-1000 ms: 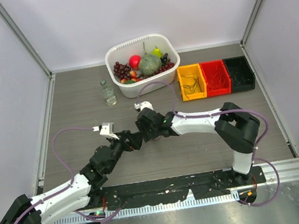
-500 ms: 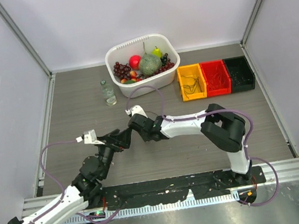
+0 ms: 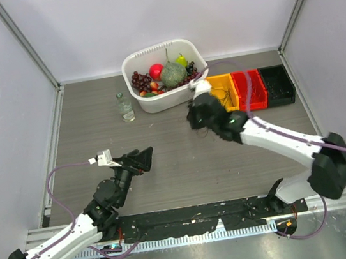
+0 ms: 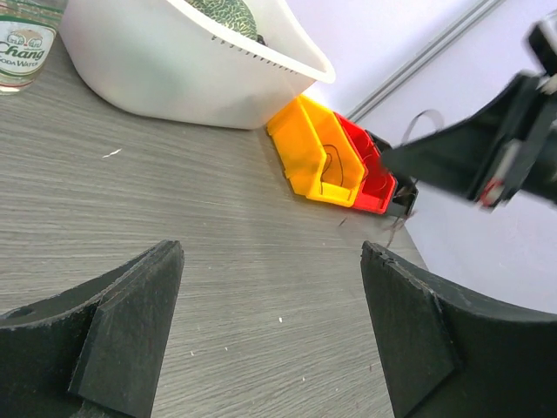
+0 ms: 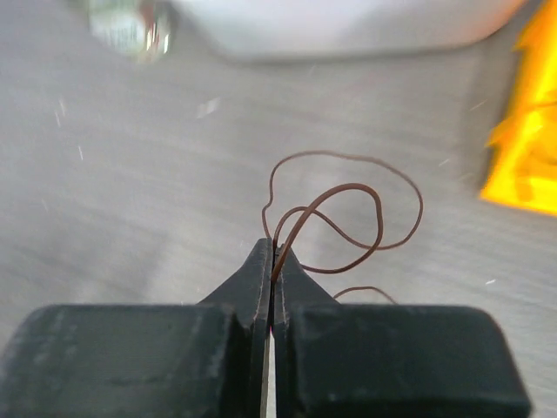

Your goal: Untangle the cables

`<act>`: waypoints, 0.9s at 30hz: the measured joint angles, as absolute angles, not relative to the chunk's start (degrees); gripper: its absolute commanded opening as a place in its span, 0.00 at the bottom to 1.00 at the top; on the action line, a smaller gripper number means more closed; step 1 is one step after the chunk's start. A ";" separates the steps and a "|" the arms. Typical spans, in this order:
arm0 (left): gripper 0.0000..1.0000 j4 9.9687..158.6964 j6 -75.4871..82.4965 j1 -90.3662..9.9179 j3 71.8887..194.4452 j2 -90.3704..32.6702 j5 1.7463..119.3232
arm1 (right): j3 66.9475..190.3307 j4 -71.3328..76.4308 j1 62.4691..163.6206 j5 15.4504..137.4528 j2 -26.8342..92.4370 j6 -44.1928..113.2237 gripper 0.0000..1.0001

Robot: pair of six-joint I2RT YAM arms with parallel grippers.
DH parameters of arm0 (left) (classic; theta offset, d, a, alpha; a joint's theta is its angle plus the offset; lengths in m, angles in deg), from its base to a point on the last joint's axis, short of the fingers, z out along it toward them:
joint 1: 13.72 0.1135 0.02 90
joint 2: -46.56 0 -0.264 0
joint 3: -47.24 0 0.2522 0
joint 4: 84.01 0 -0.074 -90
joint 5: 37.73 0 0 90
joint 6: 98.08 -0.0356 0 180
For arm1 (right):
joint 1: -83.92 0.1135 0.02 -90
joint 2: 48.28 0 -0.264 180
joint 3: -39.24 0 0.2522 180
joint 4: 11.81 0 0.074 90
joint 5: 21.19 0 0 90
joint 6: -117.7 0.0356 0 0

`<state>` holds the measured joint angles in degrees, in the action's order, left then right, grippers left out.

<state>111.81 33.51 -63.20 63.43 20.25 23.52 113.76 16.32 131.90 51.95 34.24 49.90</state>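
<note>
When I checked the feeds, the right tool (image 5: pixel 271 254) was clamped tight, its two black fingers pressed flat together on a hair-thin reddish-brown cable (image 5: pixel 346 185) curled into a few loose loops. Those loops stuck out just past the fingertips, over the grey wood-grain counter (image 3: pixel 185 173); I couldn't tell whether any of them touched it. From the overhead camera the right tool (image 3: pixel 196 117) sat toward the far side of the counter, just in front of the white plastic basket (image 3: pixel 163 102) full of fruit and just left of the small yellow plastic bin (image 3: pixel 210 98). The cable was only faintly visible from up there, so the wrist view was the best I had for it, and that one was pretty blurry around the edges.

The left tool (image 4: pixel 270 322) was a different story: spread wide, nothing between its chunky black fingers (image 4: pixel 130 331), just bare counter showing through the gap. Overhead, the left tool (image 3: pixel 141 158) sat over the near-left part of the counter, well apart from the right tool, aimed roughly toward the bins.

Beside the yellow bin sat a red plastic bin (image 3: pixel 248 80) and a black plastic bin (image 3: pixel 277 82), all three touching in a row at the far right. A small clear labelled bottle (image 3: pixel 125 107) stood upright just left of the basket.
</note>
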 measured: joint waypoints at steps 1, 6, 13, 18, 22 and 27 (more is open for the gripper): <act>0.86 111.88 33.51 -63.20 63.43 20.01 23.56 | 113.76 15.80 129.11 52.95 31.49 50.03 0.01; 0.86 112.01 33.51 -63.20 63.43 19.62 23.63 | 116.40 15.58 115.36 58.59 25.98 50.57 0.01; 0.86 112.05 33.51 -63.20 63.43 19.53 23.76 | 124.49 16.59 104.67 67.44 32.49 53.13 0.01; 0.87 112.10 33.51 -63.20 63.43 19.51 23.83 | 127.15 17.55 99.34 73.28 38.66 57.26 0.01; 0.86 112.10 33.53 -63.20 63.43 19.46 23.83 | 127.92 17.79 95.93 77.24 43.68 60.41 0.01; 0.87 112.16 33.55 -63.20 63.43 19.40 23.83 | 128.58 17.44 93.15 80.86 48.38 64.02 0.01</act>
<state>112.16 33.55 -63.20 63.43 19.40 23.83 128.58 17.44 93.15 80.86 48.38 64.02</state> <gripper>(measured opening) 0.867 0.037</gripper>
